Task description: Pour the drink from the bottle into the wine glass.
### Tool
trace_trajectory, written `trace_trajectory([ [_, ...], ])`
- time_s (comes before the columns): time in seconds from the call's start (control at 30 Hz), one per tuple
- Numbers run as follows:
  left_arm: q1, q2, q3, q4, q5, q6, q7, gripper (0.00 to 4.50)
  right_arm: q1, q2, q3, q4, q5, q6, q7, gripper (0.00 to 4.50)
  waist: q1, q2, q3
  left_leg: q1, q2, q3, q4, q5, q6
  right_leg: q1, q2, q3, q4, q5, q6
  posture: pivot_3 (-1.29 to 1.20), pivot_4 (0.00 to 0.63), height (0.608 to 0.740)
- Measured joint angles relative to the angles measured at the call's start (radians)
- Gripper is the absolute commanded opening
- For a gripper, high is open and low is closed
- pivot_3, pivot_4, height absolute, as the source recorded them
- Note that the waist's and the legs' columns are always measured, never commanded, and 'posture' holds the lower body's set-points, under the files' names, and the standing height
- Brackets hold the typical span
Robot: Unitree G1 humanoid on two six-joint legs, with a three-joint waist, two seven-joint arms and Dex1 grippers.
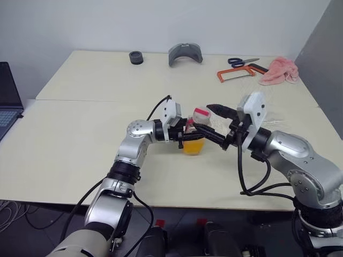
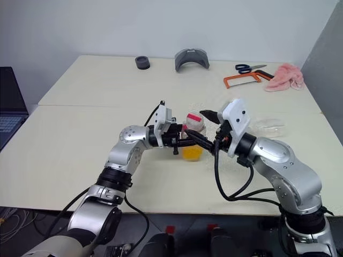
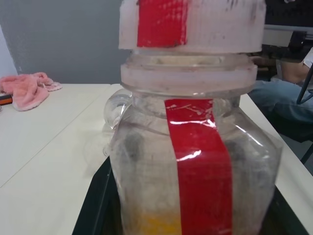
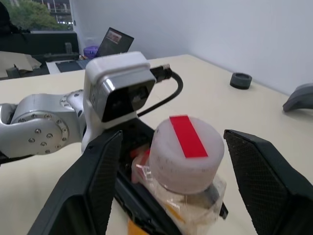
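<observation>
Over the cream table (image 1: 80, 139), the left gripper (image 1: 185, 137) clamps the bottle (image 1: 195, 135) upright so the right gripper (image 4: 171, 161), jaws wide and empty, can straddle its cap (image 4: 186, 152).

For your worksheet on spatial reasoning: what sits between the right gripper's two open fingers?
The bottle's cap, white with a red strip, sits between the right gripper's fingers, untouched on either side. The right wrist view shows it.
</observation>
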State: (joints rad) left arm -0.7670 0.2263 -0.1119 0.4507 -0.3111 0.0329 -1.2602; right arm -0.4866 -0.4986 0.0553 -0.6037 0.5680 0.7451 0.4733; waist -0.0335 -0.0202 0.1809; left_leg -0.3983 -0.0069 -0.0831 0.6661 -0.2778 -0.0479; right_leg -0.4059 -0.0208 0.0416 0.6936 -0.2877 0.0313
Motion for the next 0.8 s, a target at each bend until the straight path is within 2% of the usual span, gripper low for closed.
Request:
trace_trajectory([
  [0.47, 0.000, 0.002, 0.000, 0.001, 0.000, 0.000, 0.000, 1.60, -0.025, 0.028, 0.005, 0.058, -0.063, -0.015, 0.002, 3.53, 0.000, 0.000, 0.000, 0.000, 0.000, 0.000, 0.000, 0.000, 0.000, 0.000, 0.000, 0.000, 0.000, 0.000, 0.000, 0.00, 0.150, 0.740],
  [0.8, 0.000, 0.001, 0.000, 0.001, 0.000, 0.000, 0.003, 1.60, -0.010, 0.009, -0.022, 0.057, -0.041, -0.012, 0.020, 3.53, 0.000, 0.000, 0.000, 0.000, 0.000, 0.000, 0.000, 0.000, 0.000, 0.000, 0.000, 0.000, 0.000, 0.000, 0.000, 0.00, 0.150, 0.740],
])
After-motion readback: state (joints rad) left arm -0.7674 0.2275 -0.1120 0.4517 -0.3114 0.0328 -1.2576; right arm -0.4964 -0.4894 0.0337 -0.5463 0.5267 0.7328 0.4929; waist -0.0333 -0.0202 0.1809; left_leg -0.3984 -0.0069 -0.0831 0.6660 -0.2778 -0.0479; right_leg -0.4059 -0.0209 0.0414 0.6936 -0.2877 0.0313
